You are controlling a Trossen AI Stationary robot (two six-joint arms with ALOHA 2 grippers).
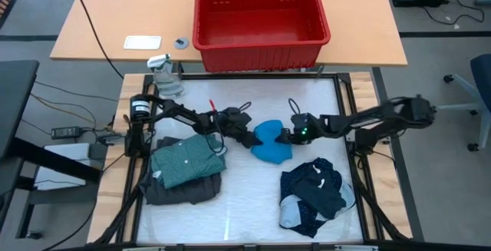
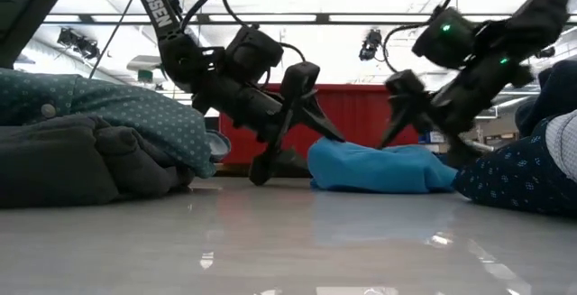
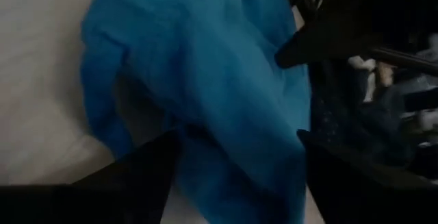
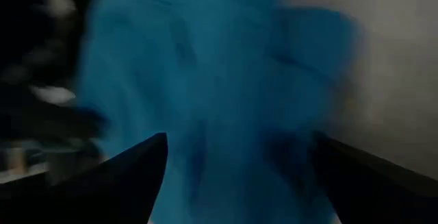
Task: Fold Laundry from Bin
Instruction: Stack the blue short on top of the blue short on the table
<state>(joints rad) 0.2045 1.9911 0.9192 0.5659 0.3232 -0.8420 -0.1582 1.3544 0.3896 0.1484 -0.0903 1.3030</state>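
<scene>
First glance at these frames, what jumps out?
The crumpled bright blue cloth piece at the table's centre, with the left gripper and right gripper flanking it, jaws open. Behind the work surface, the large red plastic bin looks empty. Folded teal dotted shirt on a dark grey garment lies front left; a navy dotted heap front right.

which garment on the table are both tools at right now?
The bright blue piece in the middle, lying between the left tool and right tool, both open. The teal shirt and navy pile lie apart.
</scene>
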